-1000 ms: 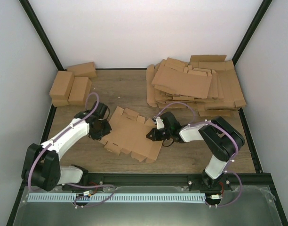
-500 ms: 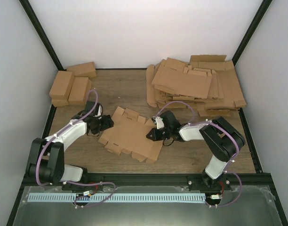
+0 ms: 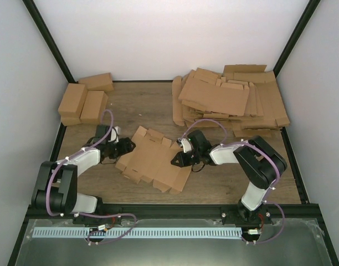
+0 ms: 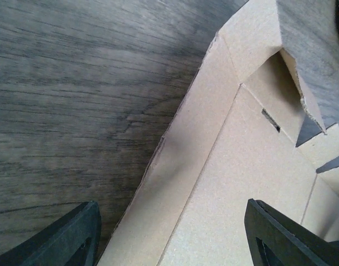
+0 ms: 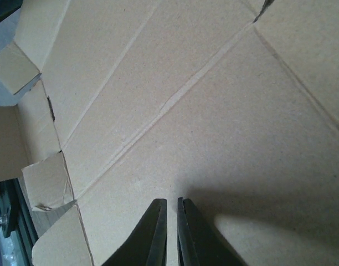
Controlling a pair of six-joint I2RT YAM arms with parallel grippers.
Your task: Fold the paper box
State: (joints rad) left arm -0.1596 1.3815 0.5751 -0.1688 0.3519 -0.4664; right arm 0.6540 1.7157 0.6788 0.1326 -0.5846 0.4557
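Observation:
The paper box [image 3: 153, 162] lies flat and unfolded on the wooden table, flaps spread around it. My left gripper [image 3: 124, 146] stands open at the sheet's left edge. In the left wrist view its fingers [image 4: 67, 239] straddle the long side flap of the paper box [image 4: 241, 166] without touching it. My right gripper [image 3: 175, 159] is shut, its tips resting on the right part of the sheet. From the right wrist, the gripper [image 5: 170, 206] has nothing between its fingers, which point down onto the creased panel of the paper box [image 5: 186, 105].
A big heap of flat cardboard sheets [image 3: 230, 100] fills the back right. Folded brown cartons [image 3: 83, 102] stand at the back left. A black frame rail [image 3: 175, 210] runs along the near edge, and white walls close in the sides.
My left gripper has opened and let go of the sheet's left edge, and its fingers have moved slightly forward. My right gripper has stayed shut on the sheet.

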